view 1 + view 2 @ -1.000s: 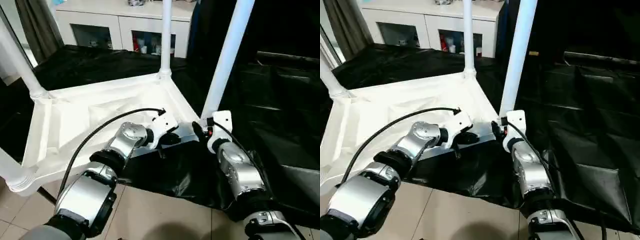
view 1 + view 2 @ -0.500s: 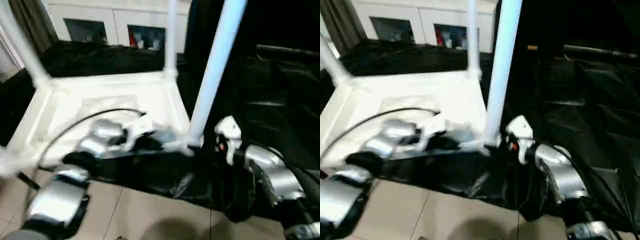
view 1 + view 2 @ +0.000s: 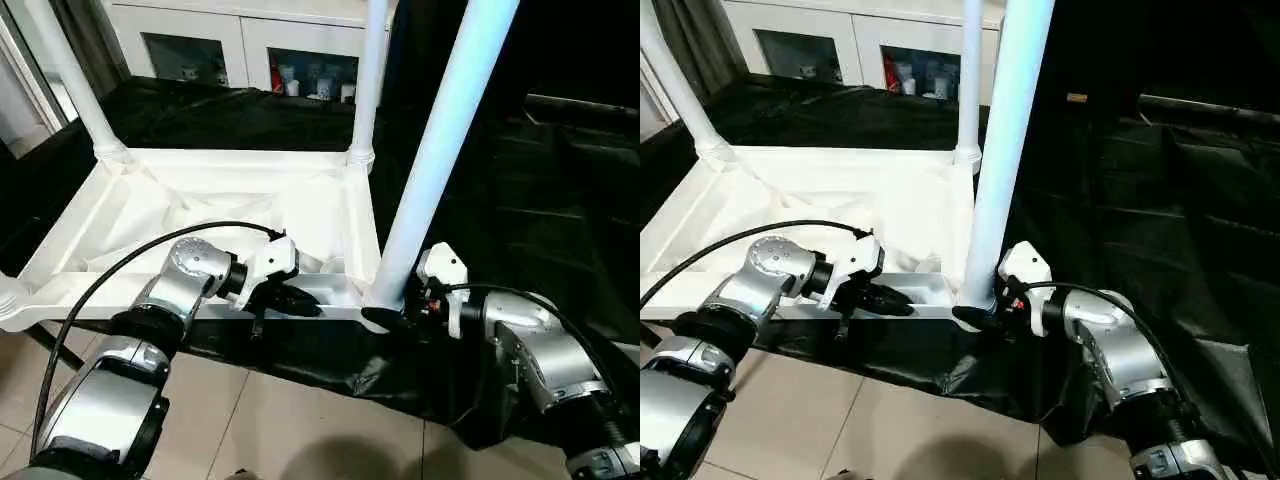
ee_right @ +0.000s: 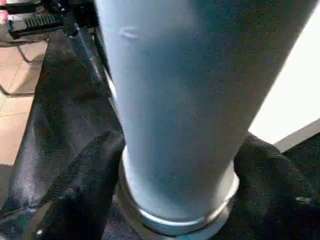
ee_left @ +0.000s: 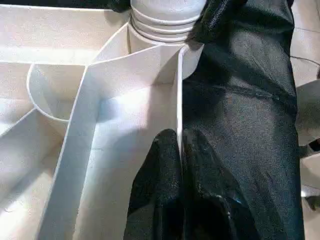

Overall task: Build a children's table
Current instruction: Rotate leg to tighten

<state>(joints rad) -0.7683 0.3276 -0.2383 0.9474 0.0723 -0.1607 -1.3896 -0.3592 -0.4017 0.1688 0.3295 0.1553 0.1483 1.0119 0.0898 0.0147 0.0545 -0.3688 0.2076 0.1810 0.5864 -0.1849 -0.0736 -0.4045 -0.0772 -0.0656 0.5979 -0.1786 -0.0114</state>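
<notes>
The children's table lies upside down on black sheeting, its white ribbed top (image 3: 200,190) facing up. White tube legs stand in its corner sockets: the near right leg (image 3: 440,140), the far right leg (image 3: 368,80) and the far left leg (image 3: 75,85). My left gripper (image 3: 300,300) is shut on the thin near rim wall (image 5: 178,90) of the top, one black finger (image 5: 160,165) on each side. My right gripper (image 3: 395,318) sits at the base of the near right leg (image 4: 175,100), and its black fingers (image 4: 75,190) clasp the collar from both sides.
A white cabinet with glass doors (image 3: 250,45) stands behind the table. Black sheeting (image 3: 560,200) covers the surface to the right and hangs over the near edge. Beige floor tiles (image 3: 300,420) lie below. A black cable (image 3: 120,275) arcs over my left forearm.
The camera has shifted. My right gripper drew back from the near right leg half a second ago and is now back around its base. My left gripper has kept its hold on the rim.
</notes>
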